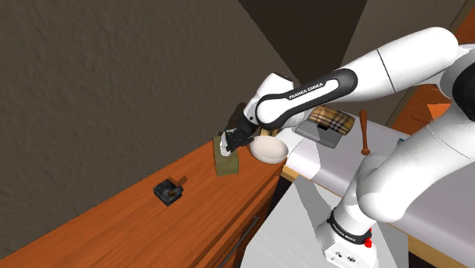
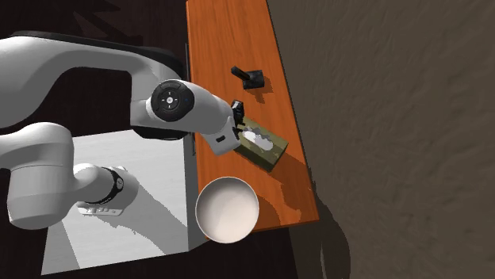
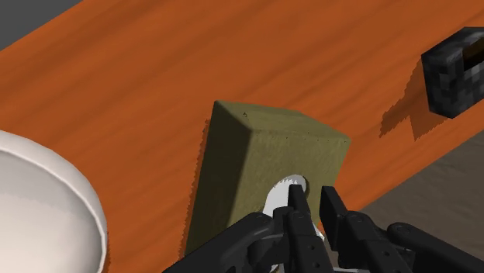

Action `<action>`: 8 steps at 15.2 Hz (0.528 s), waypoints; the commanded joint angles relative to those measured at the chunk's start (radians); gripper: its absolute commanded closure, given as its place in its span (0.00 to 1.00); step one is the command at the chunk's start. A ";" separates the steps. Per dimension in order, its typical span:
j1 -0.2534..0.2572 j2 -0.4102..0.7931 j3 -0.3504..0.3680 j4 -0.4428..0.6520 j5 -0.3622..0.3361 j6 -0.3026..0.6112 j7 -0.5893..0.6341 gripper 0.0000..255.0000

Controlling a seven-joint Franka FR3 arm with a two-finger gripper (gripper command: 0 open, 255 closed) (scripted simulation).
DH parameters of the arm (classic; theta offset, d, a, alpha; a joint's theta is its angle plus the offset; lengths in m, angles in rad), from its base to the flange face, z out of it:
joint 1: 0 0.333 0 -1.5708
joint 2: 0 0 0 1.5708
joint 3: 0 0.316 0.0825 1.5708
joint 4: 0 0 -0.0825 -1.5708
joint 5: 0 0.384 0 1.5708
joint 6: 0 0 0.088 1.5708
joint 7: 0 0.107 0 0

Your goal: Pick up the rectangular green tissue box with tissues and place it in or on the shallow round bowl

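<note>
The olive-green tissue box [image 1: 226, 162] sits on the orange wooden counter [image 1: 114, 228], with white tissue [image 3: 281, 194] poking from its top. My black gripper [image 1: 233, 142] is at the box's top, its fingers [image 3: 298, 211] shut on the tissue and the box's upper edge. From the second exterior view, the gripper [image 2: 239, 129] comes over the box [image 2: 268, 149] from the counter's stand side. The white shallow round bowl [image 1: 268, 150] stands just beside the box, at the counter's end [image 2: 228, 208]. The box looks tilted in the shoulder view; I cannot tell whether it touches the counter.
A small black blocky object [image 1: 169, 190] lies further along the counter [image 2: 252, 77]. A grey-brown wall [image 1: 114, 76] runs along the counter's far edge. Beyond the bowl, a white surface [image 1: 346, 164] carries a plaid item [image 1: 331, 120] and a brown wooden stick [image 1: 365, 133].
</note>
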 commanded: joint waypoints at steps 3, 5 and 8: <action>-0.016 -0.040 0.005 0.022 -0.030 -0.061 0.029 1.00; -0.022 -0.058 0.007 0.035 -0.042 -0.091 0.042 1.00; -0.030 -0.082 0.009 0.056 -0.059 -0.137 0.059 1.00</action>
